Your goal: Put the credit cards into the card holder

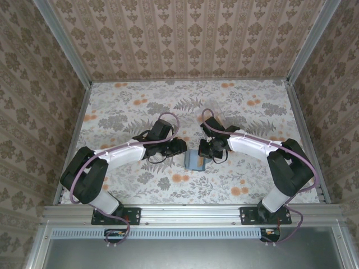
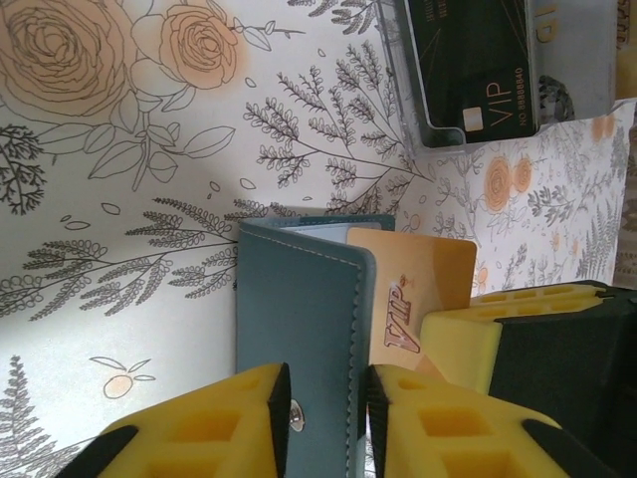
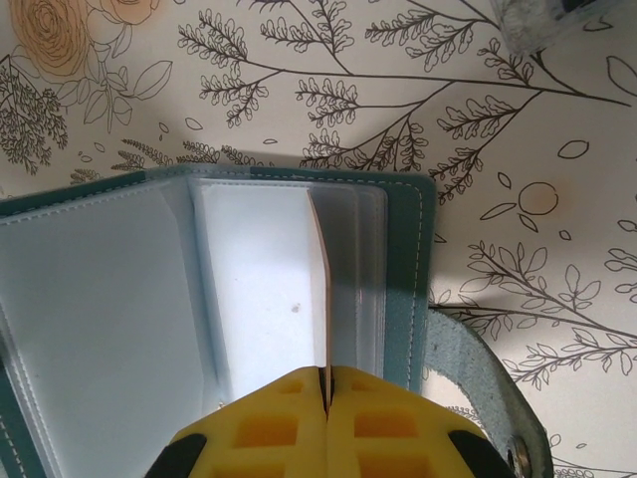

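The teal card holder (image 1: 194, 162) lies open on the floral table between both arms. My left gripper (image 2: 326, 383) is part open around its teal cover (image 2: 299, 309), with a metal snap beside the left pad. My right gripper (image 3: 325, 376) is shut on a tan-yellow credit card (image 3: 322, 289), seen edge-on and standing over the pale-blue inner pockets (image 3: 259, 289). The left wrist view shows this card's face (image 2: 423, 289) with "VIP" lettering, just behind the cover. A dark grey credit card (image 2: 478, 70) rests in a clear tray further back.
The clear tray (image 1: 212, 116) sits just beyond the grippers. The holder's strap with its snap (image 3: 488, 388) sticks out to the right on the table. Wallpapered walls and metal rails (image 1: 76, 61) enclose the floral table (image 1: 129, 106).
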`<state>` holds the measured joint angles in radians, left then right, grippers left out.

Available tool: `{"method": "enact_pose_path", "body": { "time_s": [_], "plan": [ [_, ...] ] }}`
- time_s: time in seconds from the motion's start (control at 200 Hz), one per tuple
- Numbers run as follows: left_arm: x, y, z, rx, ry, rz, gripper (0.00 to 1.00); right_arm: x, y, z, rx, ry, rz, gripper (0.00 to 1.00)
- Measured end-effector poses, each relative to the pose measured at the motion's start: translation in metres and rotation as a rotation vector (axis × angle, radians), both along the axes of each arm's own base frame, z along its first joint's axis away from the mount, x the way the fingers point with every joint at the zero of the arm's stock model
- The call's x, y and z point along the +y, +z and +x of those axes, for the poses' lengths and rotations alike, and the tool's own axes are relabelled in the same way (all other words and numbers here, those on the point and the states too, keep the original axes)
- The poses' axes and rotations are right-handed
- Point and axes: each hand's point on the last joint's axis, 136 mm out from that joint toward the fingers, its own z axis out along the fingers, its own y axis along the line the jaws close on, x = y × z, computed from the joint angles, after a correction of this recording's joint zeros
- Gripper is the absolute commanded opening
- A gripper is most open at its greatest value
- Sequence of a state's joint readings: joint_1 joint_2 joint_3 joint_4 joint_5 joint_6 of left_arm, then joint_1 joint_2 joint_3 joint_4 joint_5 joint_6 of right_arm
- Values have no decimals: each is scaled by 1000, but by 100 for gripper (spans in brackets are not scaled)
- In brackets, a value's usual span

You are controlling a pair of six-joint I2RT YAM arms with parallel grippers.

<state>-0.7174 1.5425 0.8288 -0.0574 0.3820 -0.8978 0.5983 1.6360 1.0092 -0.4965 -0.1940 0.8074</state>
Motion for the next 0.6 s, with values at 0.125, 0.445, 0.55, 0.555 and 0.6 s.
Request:
{"method": "enact_pose_path", "body": {
  "time_s": [0.125, 0.445, 0.55, 0.555, 0.6],
  "plan": [
    [-1, 0, -1, 0, -5, -8, 27, 0, 0, 0, 1, 0, 0, 0],
    [-3, 2, -1, -4, -14, -31, 25, 0, 0, 0, 1, 0, -1, 0],
    [-4, 1, -1, -4, -19, -43, 18, 1, 0, 1, 0, 0, 0, 0],
    [-3, 1, -1, -4, -19, -43, 18, 1, 0, 1, 0, 0, 0, 0],
    [-4, 1, -2, -4, -22, -48, 14, 1, 0, 1, 0, 0, 0, 0]
  ]
}}
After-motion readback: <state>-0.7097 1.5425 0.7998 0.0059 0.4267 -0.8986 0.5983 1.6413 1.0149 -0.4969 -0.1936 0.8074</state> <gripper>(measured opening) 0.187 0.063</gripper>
